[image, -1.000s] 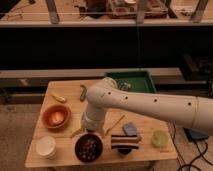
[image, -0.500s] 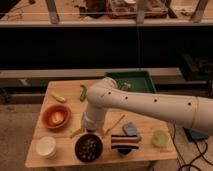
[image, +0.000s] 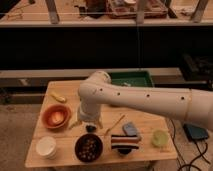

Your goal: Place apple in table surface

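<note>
Gripper (image: 90, 125) hangs well above the tabletop (image: 67, 136), just right of the orange bowl (image: 45, 113) where the apple (image: 58, 117) lies; it is open and holds nothing. A dark bowl (image: 89, 148) and a white cup (image: 46, 147) stand nearer the front edge.

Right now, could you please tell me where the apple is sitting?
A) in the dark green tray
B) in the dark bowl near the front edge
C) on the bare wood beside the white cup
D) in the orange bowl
D: the apple lies in the hollow of the orange bowl on the left of the table surface, while the gripper hangs well above the wood to the bowl's right.
</note>
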### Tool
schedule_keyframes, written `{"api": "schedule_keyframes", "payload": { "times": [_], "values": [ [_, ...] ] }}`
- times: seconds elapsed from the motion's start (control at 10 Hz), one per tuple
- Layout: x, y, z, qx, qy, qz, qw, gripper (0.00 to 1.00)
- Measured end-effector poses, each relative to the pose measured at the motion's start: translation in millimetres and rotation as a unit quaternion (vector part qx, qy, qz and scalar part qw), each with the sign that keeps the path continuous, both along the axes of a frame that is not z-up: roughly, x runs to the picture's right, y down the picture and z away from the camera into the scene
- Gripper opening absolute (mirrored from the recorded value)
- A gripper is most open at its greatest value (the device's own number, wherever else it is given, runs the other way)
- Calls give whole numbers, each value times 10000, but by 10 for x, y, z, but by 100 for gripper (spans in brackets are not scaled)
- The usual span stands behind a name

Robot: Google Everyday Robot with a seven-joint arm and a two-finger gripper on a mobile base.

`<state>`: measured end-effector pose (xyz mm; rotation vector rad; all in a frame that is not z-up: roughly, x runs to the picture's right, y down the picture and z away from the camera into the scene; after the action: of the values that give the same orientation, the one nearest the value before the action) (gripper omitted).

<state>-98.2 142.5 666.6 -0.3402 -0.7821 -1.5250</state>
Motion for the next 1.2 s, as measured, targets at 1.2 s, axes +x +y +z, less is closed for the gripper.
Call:
{"api": "schedule_keyframes", "payload": {
  "times": [1.2],
  "values": [
    [-1078,-1102,576,2527,-257,-416,9663,80]
  ]
}}
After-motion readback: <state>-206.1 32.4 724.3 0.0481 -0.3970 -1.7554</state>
